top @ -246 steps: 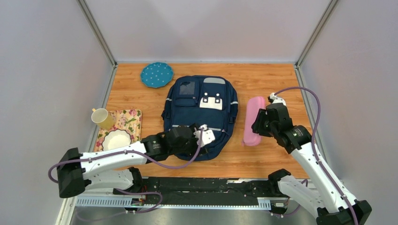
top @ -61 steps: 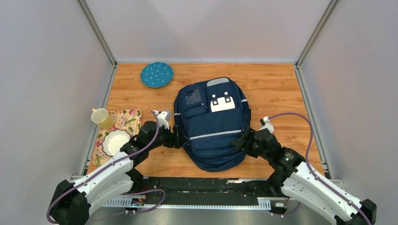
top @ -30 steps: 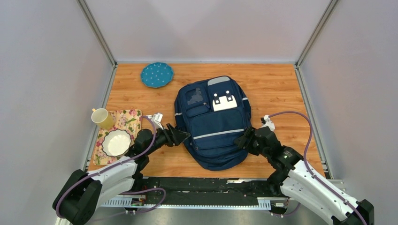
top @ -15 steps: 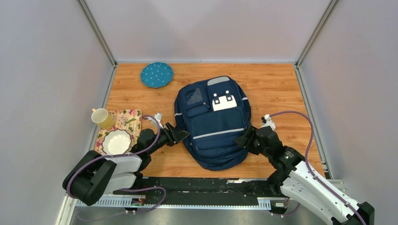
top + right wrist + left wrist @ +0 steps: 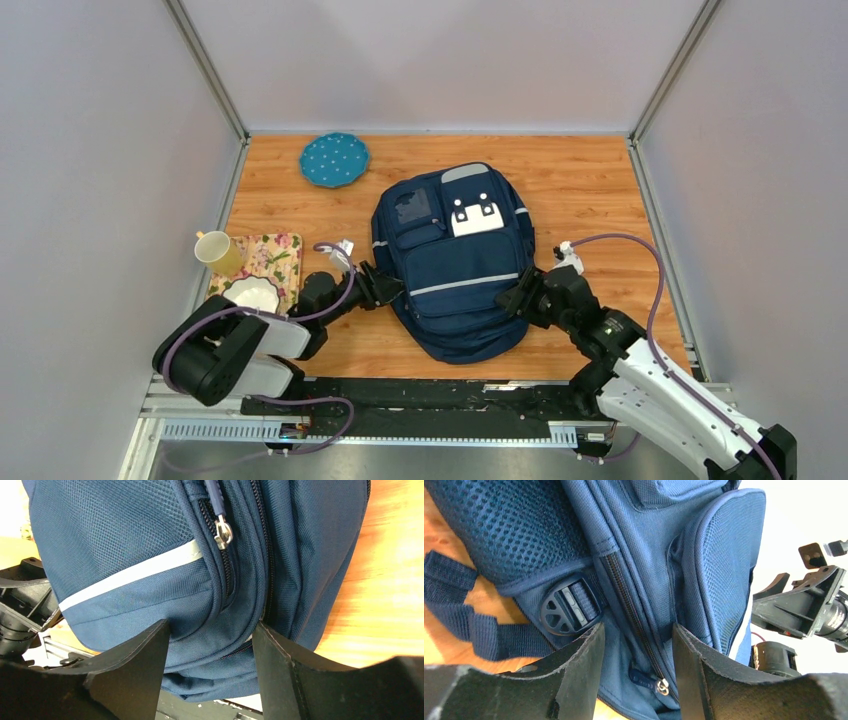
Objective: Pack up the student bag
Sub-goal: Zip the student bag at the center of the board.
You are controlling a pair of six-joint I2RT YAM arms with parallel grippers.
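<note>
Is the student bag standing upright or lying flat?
Lying flat: the student bag rests on the table, front pockets facing up.

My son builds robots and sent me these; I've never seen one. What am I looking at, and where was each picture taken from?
Two white robot arms are mounted on a metal frame at the front edge of a wooden table. The wide picture looks down from above; the two close-ups come from cameras on the wrists. A navy student bag lies in the middle; at the left are a dotted blue plate, a yellow mug, a white bowl and a flowered mat. The right hand pinches the bag's side. The left hand straddles its zipper seam; whether it grips, I cannot tell.
</note>
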